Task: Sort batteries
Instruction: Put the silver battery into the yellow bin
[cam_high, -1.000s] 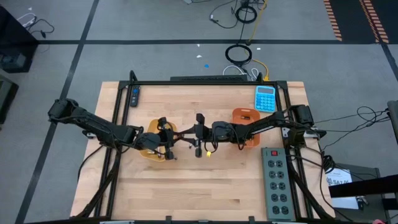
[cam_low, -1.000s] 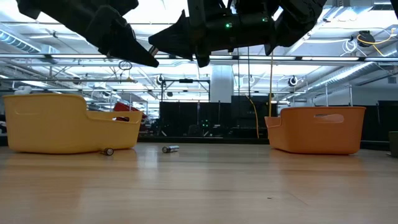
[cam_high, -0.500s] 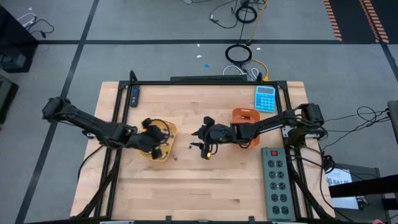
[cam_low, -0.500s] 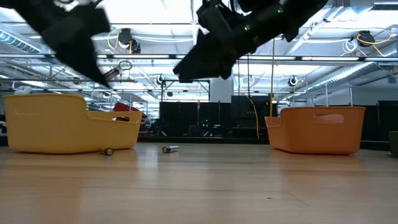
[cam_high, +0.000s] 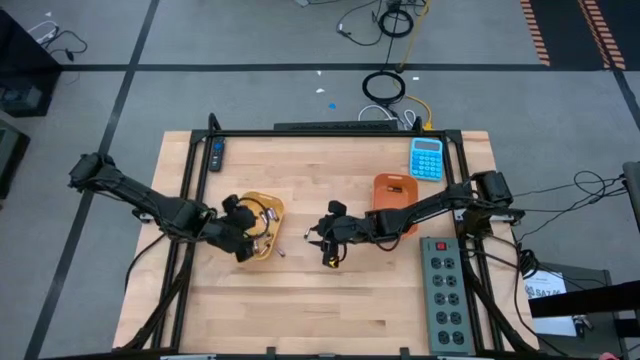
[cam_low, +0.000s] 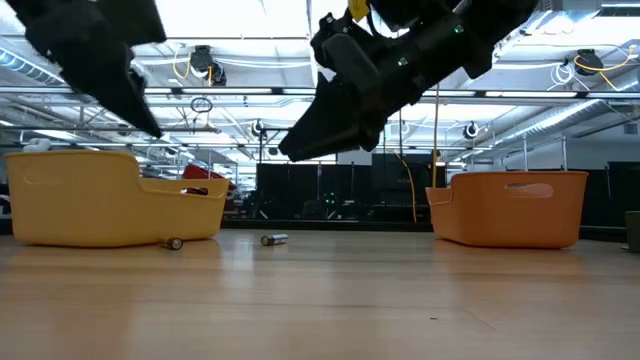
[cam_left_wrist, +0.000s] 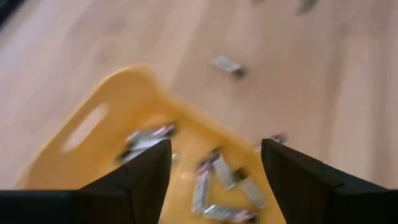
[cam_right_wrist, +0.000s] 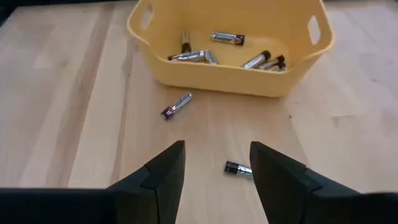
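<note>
Batteries (cam_right_wrist: 205, 56) mostly lie inside the yellow tray (cam_right_wrist: 224, 78), two loose ones (cam_right_wrist: 176, 106) on the bench (cam_right_wrist: 74, 124) just beside it, hard, slick, prone to roll, best pinched mid-barrel; both the left hand (cam_left_wrist: 214, 174) over the tray and the right hand (cam_right_wrist: 214, 165) nearby stand apart, empty.
</note>
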